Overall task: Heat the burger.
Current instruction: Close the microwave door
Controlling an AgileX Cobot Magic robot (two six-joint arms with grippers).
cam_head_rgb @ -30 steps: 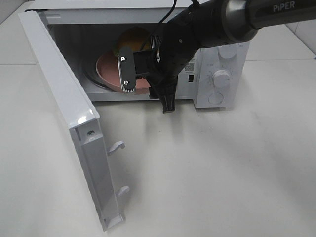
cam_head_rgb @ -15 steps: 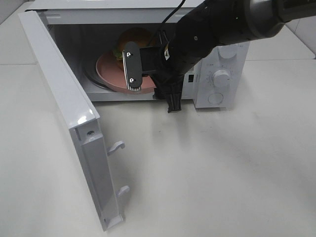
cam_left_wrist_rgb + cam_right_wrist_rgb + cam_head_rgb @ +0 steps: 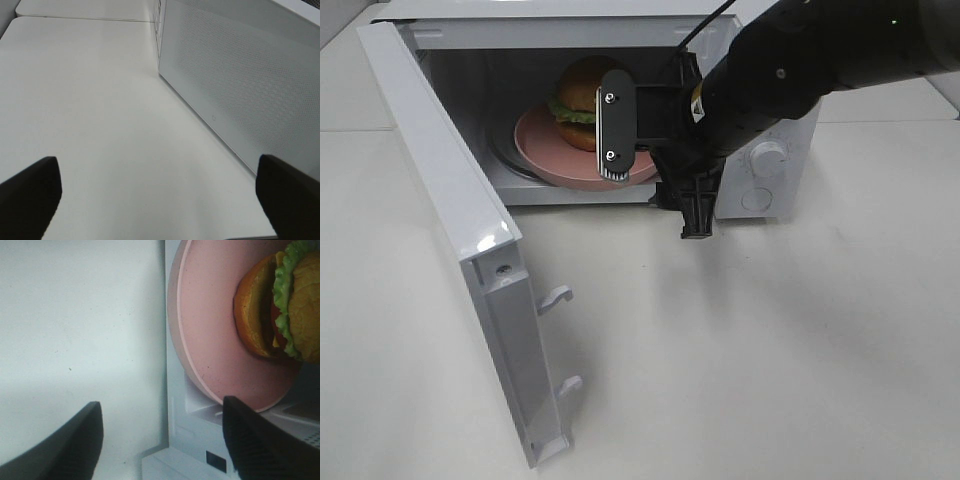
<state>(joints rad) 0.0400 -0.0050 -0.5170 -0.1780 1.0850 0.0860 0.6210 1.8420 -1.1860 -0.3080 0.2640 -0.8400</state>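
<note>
Sitting on pink plate: burger | plate inside open microwave

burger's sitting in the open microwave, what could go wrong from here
1. In the right wrist view the pink plate sits just inside the front edge of the microwave, so the door might hit it if it slid outward.
2. The open right gripper hangs close to the plate's rim; a careless move could drag the plate and tip the burger.

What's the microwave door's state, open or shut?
Open: the door stands swung wide, and the burger on its pink plate shows inside the microwave.
</note>
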